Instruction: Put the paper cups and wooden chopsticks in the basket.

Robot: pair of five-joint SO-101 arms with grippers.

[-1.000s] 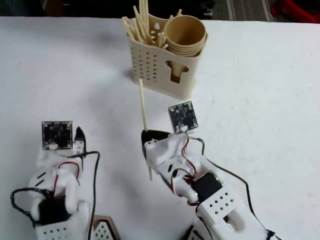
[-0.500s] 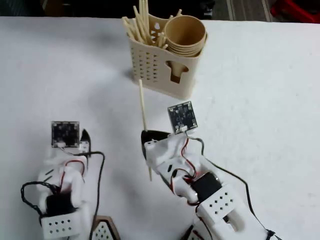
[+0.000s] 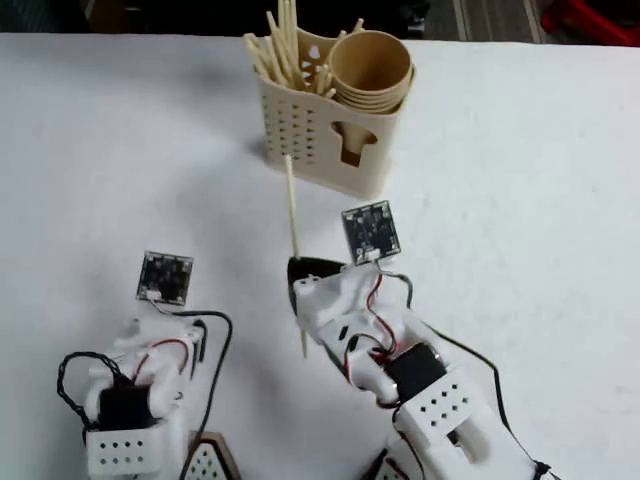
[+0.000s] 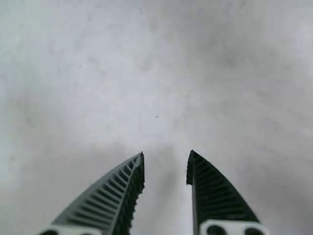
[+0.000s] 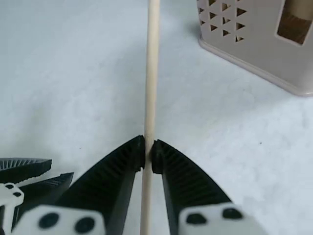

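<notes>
At the lower left of the high view, the left end effector (image 4: 165, 154) hangs over the bare surface (image 3: 120, 150), its fingers apart and holding nothing. At lower centre, the right end effector (image 5: 148, 147) is clamped on a single chopstick (image 3: 293, 220), whose far tip lies near the basket (image 3: 310, 140). At top centre, that basket holds stacked paper cups (image 3: 372, 62) and a bundle of chopsticks (image 3: 283, 45).
</notes>
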